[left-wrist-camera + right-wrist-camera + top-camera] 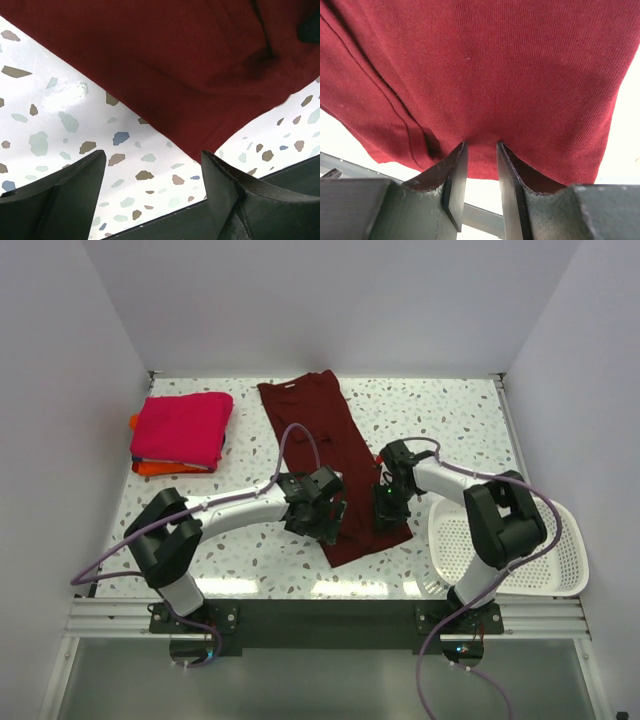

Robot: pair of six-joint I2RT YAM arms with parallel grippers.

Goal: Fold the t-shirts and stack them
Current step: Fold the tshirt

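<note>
One dark maroon cloth t-shirt: flat on speckled white counter, near end under both hands.
Left hand: wide open, empty; shirt corner just ahead of fingertips.
Right hand: nearly closed, empty; shirt hem at fingertips.

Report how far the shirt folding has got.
Done: the folded magenta-pink cloth t-shirt sits on the folded orange t-shirt, far left. In hand: the dark maroon cloth t-shirt lies as a long strip; the right gripper is at its near hem, the left gripper open beside it. Left: fold it shorter, stack it.
</note>
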